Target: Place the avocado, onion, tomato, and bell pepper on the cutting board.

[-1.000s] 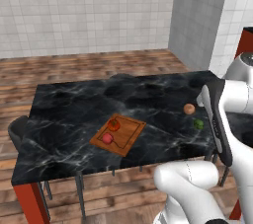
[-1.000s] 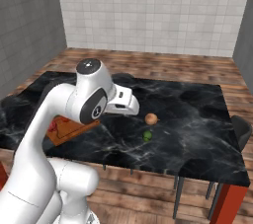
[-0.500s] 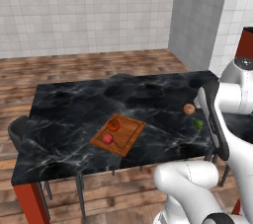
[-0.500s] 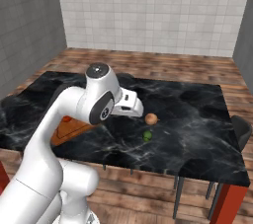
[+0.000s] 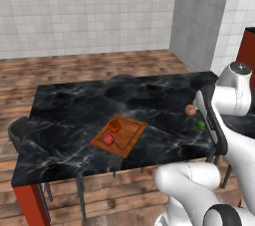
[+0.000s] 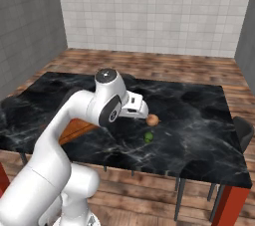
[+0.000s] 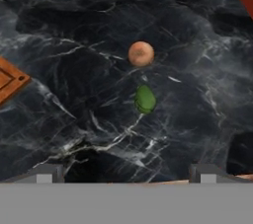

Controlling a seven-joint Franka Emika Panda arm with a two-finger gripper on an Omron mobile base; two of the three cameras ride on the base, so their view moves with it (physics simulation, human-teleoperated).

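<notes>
Two red pieces sitting on cutting board (image 5: 121, 134); onion (image 7: 141, 53), avocado (image 7: 145, 99) waiting mid-frame on table; gripper (image 7: 126, 172) hanging above, fingers apart, empty.

Table (image 5: 74, 115): glossy black veined marble top. Cutting board (image 5: 127, 138): matt brown wood. Floor (image 5: 89, 65): wood planks. Walls (image 5: 74, 11): pale tile.

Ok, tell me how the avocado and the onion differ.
Colour: the avocado is green, the onion pale orange-tan. Shape: the onion is a round ball, the avocado a longer oval lump. Place: in the hand view the avocado lies nearer the open gripper, the onion beyond it. Both sit on the black table, off the cutting board.
</notes>
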